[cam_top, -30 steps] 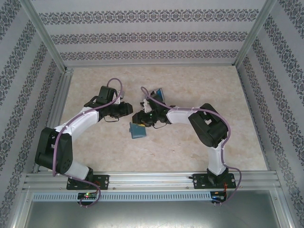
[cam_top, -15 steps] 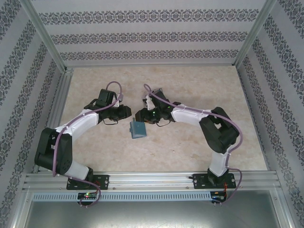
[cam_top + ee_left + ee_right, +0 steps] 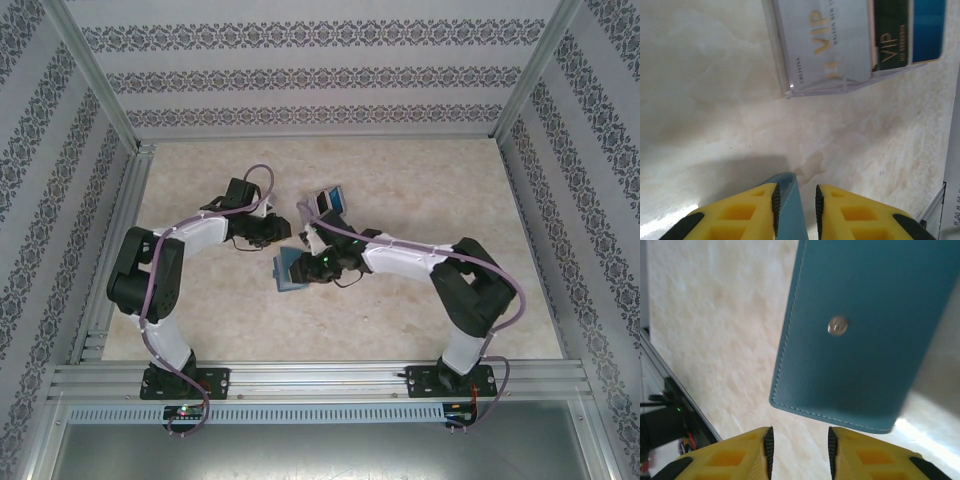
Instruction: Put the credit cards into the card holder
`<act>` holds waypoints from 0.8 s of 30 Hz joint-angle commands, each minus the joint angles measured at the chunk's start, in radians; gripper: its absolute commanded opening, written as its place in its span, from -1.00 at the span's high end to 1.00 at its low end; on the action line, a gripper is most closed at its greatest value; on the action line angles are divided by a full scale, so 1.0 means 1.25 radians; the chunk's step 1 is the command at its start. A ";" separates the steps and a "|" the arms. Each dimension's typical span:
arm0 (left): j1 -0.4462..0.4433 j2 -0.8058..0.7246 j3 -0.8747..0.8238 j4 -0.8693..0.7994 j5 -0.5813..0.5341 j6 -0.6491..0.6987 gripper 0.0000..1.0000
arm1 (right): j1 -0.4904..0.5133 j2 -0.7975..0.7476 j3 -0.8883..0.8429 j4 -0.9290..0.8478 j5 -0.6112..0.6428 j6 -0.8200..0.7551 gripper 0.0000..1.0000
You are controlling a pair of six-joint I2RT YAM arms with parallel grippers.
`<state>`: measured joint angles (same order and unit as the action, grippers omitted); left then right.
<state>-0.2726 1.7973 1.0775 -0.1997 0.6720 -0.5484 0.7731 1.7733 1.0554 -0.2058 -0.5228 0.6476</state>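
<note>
Judging by how things lie, the job is barely begun; the card holder (image 3: 855, 340) stands partly open on the counter (image 3: 715, 100) between the two arms, outer face and snap (image 3: 837, 325) up, and no card can be seen in it. The left gripper (image 3: 796, 190) has its jaws part open around a thin pale-blue strip (image 3: 790, 210), probably the card holder seen edge-on, though the view is too close to be sure. The right gripper (image 3: 800, 435) hangs just beside the holder's near edge, jaws spread with nothing between them. At least three credit cards stand in the clear stand (image 3: 815, 91): a pale card (image 3: 825, 40), a dark card (image 3: 892, 35) and a blue card (image 3: 929, 27). What is left, then, is opening the holder wider, fetching the cards, and slipping them in. Gold letters on the pale card read "VIP"; the dark card says "VIP" too; the small print beside them is too fine to read; the snap bears no legible mark.
</note>
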 commanded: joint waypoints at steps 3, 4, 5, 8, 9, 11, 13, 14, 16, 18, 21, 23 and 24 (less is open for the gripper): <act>0.009 -0.003 -0.023 0.027 0.028 0.003 0.45 | 0.003 0.070 0.017 0.030 0.010 0.018 0.29; 0.009 -0.006 -0.033 0.026 0.029 0.004 0.45 | -0.001 0.079 0.027 0.031 0.017 0.014 0.29; 0.008 -0.009 -0.045 0.024 0.028 0.006 0.46 | -0.007 0.087 0.035 0.031 0.034 0.013 0.29; 0.008 -0.024 -0.088 0.023 0.016 0.009 0.46 | -0.029 0.113 0.078 0.004 0.094 0.000 0.29; 0.008 -0.033 -0.103 0.022 0.011 0.010 0.46 | -0.039 0.115 0.079 0.016 0.104 0.003 0.29; 0.009 -0.050 -0.131 0.027 0.002 0.006 0.46 | -0.059 0.117 0.092 0.013 0.125 -0.002 0.30; 0.009 -0.068 -0.156 0.028 -0.003 0.002 0.46 | -0.079 0.122 0.110 0.003 0.129 -0.016 0.30; 0.009 -0.079 -0.172 0.031 -0.008 -0.003 0.46 | -0.089 0.125 0.118 0.002 0.131 -0.021 0.30; 0.009 -0.102 -0.206 0.051 -0.009 -0.023 0.46 | -0.105 0.133 0.136 -0.002 0.133 -0.032 0.30; 0.003 -0.131 -0.252 0.081 -0.009 -0.061 0.47 | -0.110 0.152 0.167 -0.015 0.145 -0.052 0.30; -0.020 -0.172 -0.318 0.128 -0.008 -0.117 0.48 | -0.110 0.202 0.222 -0.010 0.107 -0.062 0.30; -0.049 -0.198 -0.345 0.143 -0.018 -0.145 0.49 | -0.106 0.224 0.252 -0.013 0.093 -0.068 0.29; -0.064 -0.212 -0.355 0.144 -0.026 -0.156 0.49 | -0.104 0.229 0.265 -0.020 0.094 -0.074 0.29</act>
<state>-0.3012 1.5745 0.6724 -0.0608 0.6434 -0.6643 0.6289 2.0251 1.3407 -0.2306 -0.3912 0.5957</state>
